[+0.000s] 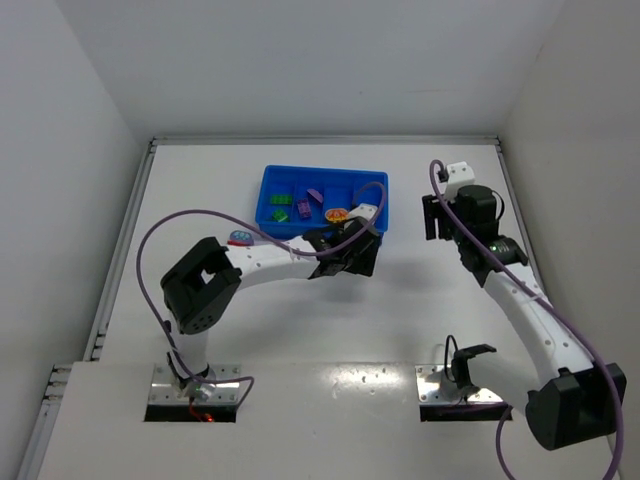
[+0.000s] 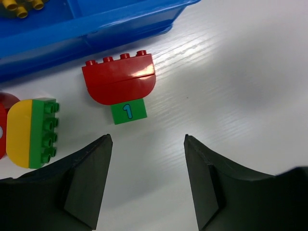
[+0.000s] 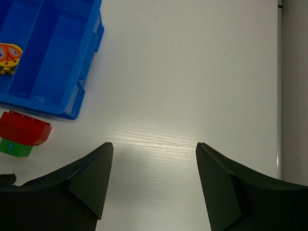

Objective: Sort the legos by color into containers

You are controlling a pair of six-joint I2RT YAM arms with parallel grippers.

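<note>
1. Top view: the left gripper (image 1: 350, 252) lies against the near long wall of the blue tray (image 1: 325, 170), at about its 5 o'clock. Its body covers whatever is beneath it. The right gripper (image 1: 431, 217) is at the tray's 3 o'clock, apart from it, with bare table (image 1: 420, 300) all around. Green legos (image 1: 281, 207), purple legos (image 1: 308, 203) and a yellow-red piece (image 1: 337, 214) lie in the tray. A lone piece (image 1: 240, 238) lies on the table at the tray's 8 o'clock. It is too small to read and is possibly red and blue.

2. Left wrist view: the left gripper (image 2: 148, 178) has its fingers spread wide with nothing between them. At 11 o'clock a red brick (image 2: 119, 79) lies just beside the tray wall (image 2: 96, 29), joined to a green block (image 2: 128, 111) printed "1". At 9 o'clock is a yellow-green brick (image 2: 33, 132), with a red piece (image 2: 2, 125) cut off by the frame. The table is open from 1 to 3 o'clock.

3. Right wrist view: the right gripper (image 3: 154, 187) is likewise spread and holds nothing. The tray corner (image 3: 89, 57) is at 10 o'clock, and its nearest compartment is bare. The yellow-red piece (image 3: 8, 55), half cropped, has a printed face. The red brick (image 3: 26, 127) and the green block (image 3: 14, 147) are at 8 o'clock.
</note>
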